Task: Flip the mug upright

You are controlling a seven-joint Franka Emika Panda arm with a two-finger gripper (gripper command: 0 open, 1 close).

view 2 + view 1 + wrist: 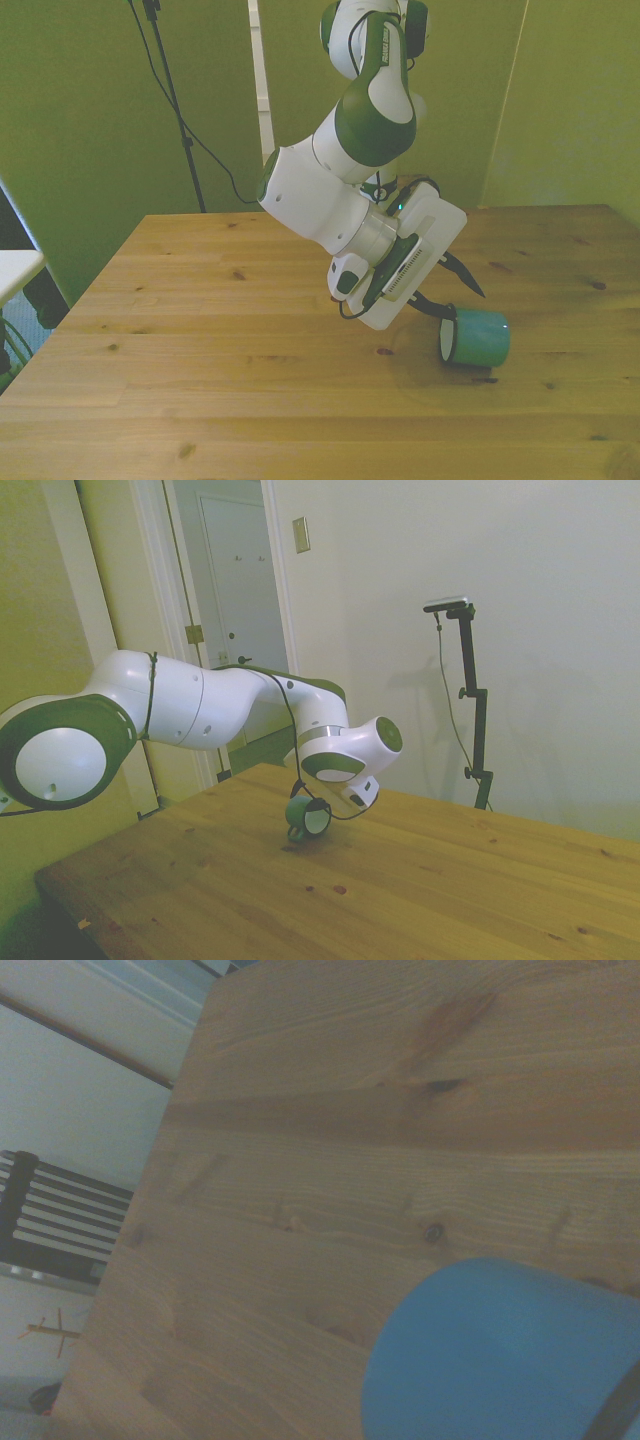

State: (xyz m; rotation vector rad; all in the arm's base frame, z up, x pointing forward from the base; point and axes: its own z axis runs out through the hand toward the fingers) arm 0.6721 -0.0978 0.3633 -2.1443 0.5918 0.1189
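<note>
The teal-green mug point(478, 338) lies on its side on the wooden table point(200, 330), toward the front view's right, its white inside facing the front view's left. In the side view the mug point(307, 819) sits just under the arm's wrist. My gripper point(466, 305) is tilted down over the mug's rim and stands open. One dark finger point(432, 305) reaches the top of the rim. The other finger point(466, 276) hangs above the mug's side without touching it. The wrist view shows the mug's outer wall point(500, 1360) from close by.
The table's front edge point(300, 470) is out of sight below the front view. A white object point(15, 265) pokes in at the front view's left. A door and wall point(240, 570) stand behind the arm in the side view.
</note>
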